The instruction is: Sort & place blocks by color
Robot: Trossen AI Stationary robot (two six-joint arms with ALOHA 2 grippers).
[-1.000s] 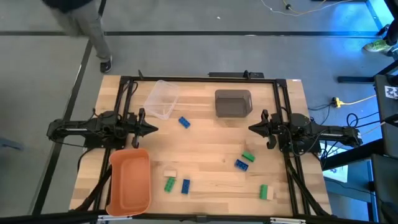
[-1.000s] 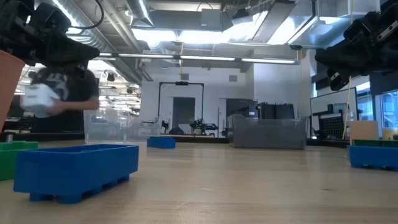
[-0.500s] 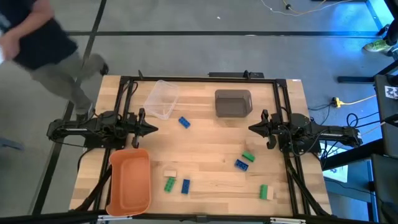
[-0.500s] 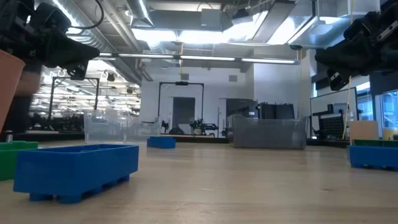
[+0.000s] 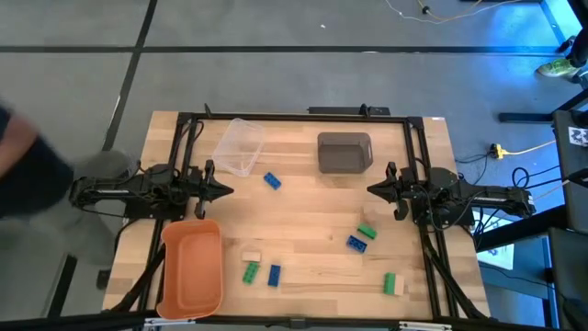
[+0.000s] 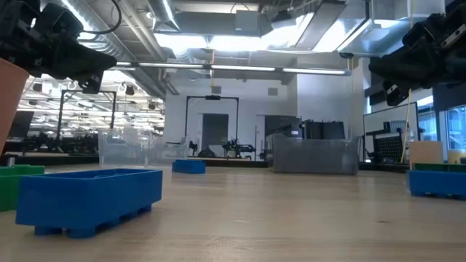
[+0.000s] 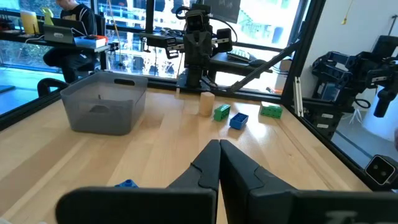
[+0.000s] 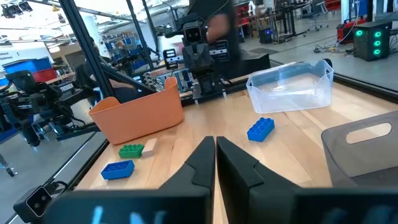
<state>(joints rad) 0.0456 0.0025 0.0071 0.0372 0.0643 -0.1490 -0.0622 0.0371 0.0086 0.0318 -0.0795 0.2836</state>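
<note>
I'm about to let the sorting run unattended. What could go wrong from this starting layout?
The green block and blue block near the right gripper lie close together, so a grasp may drag both. The clear tub looks light; the left gripper could knock it.
</note>
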